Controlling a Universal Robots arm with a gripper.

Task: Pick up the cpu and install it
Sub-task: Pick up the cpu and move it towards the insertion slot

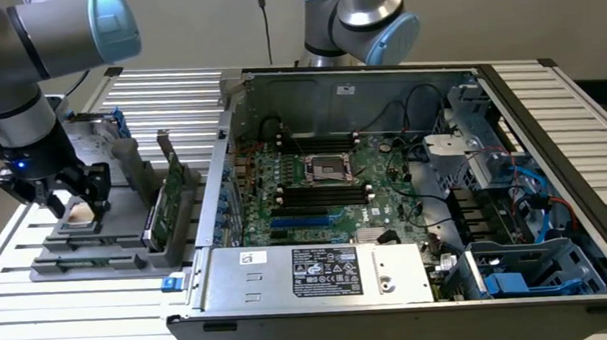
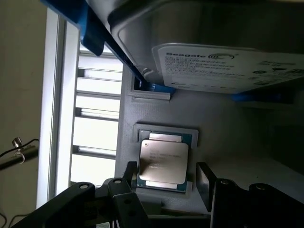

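Hand (image 2: pixel 167 176) wide astride the cpu (image 2: pixel 163 161)

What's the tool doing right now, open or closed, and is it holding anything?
Tool: open, holding nothing; its fingers stand on either side of the cpu.

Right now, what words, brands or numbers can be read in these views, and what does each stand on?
"Seagate": on the white label of the hard drive.
Other print on that label: too small to read.
Markings on the cpu lid: too faint to read.
Print on the black label of the power supply: too small to read.
Print on the white sticker beside it: unreadable.
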